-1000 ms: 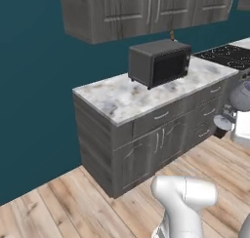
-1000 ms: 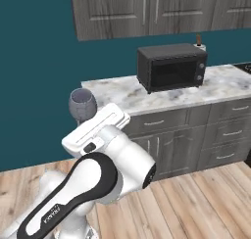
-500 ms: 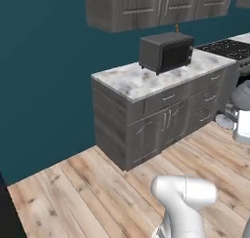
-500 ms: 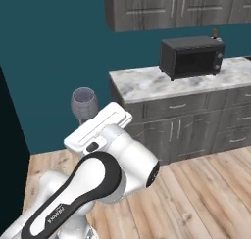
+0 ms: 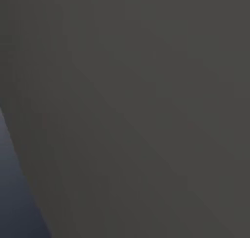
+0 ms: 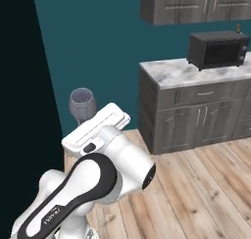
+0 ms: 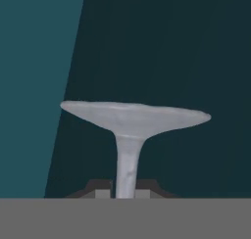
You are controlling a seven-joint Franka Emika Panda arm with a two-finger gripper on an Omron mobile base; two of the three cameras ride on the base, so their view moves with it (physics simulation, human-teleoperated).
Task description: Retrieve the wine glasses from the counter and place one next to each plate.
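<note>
Grey-blue and translucent, one wine glass (image 6: 82,104) rides upright, its stem clenched in my pincer (image 7: 127,194), well apart from the counter (image 6: 196,70) at far right; no plates in sight, so every placing remains undone.

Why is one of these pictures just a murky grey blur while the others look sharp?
Left base view: a flat dark grey surface sits so close that nothing has an edge, with a bluish wedge at lower left. Right base view: crisp and evenly lit, showing the wine glass, the counter and the microwave. Hand view: sharp, the glass's foot pale against a dark backdrop, the gripper shut on its stem.
</note>
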